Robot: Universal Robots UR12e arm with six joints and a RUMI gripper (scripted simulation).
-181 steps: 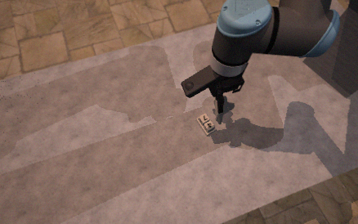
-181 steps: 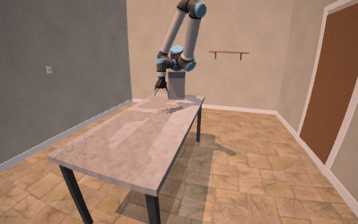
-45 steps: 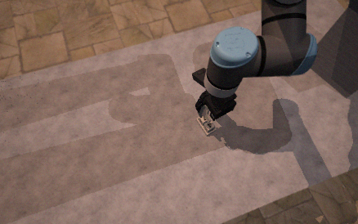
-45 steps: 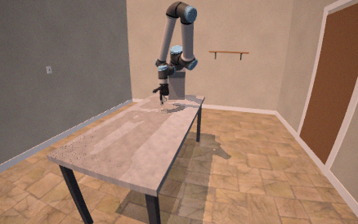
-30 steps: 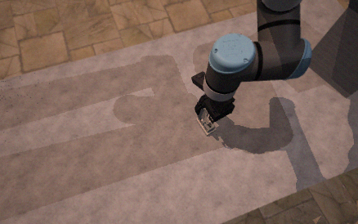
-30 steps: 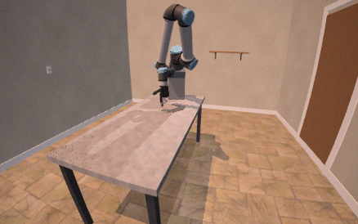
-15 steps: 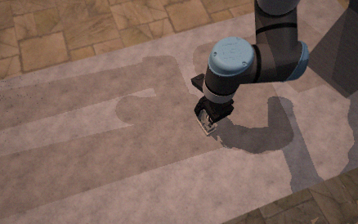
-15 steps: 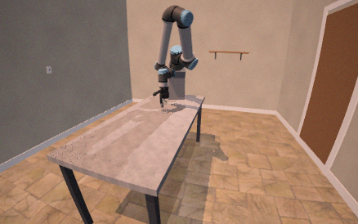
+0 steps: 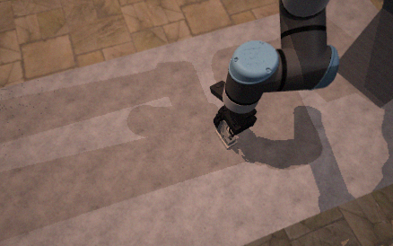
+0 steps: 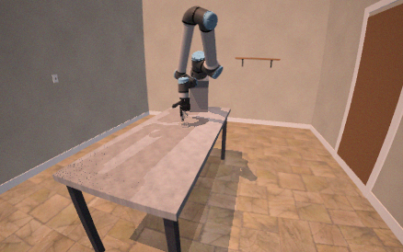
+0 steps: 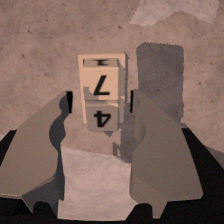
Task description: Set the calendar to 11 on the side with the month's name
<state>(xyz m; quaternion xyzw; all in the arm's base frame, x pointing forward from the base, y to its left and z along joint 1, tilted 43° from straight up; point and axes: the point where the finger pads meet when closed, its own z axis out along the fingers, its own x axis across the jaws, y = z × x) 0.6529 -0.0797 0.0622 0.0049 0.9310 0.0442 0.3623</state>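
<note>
1. Surface (image 9: pixel 90 188) first: at the left of the top view the grey top carries broad bands of shadow, with tan floor tiles (image 9: pixel 54 40) beyond its far edge
2. Left finger (image 11: pixel 35 150) of the end effector (image 9: pixel 231 130) fills the lower left of the wrist view as a wide grey wedge. It narrows to a slim dark tip just left of the calendar
3. Calendar tray (image 11: pixel 82 62), pale and small, lies on the surface between the two fingertips and runs away from the wrist camera. Both cubes sit in it, touching each other. The near cube (image 11: pixel 102 119) shows a 4 and the far cube (image 11: pixel 102 85) shows a 7, and both digits read upside down from the wrist. A mark on the far cube's upper face is too small to read
4. Right finger (image 11: pixel 160 145) mirrors the left, its tip just right of the near cube. A strip of surface shows on each side, so neither tip touches a cube
5. End effector state: partly spread and grasping nothing, with the cubes standing free in the gap. In the top view it points down at the tray, which peeks out beneath it as a small pale patch (image 9: pixel 229 141)
6. Arm (image 9: pixel 287 67), grey with light-blue joint caps, reaches in from the upper right of the top view and casts a hooked shadow to the right of the tray
7. Exterior view, farther right: the arm's pedestal (image 10: pixel 202 98) stands at the far end of the surface, then come a small wall shelf (image 10: pixel 258 59) and a brown door (image 10: pixel 373 92)
</note>
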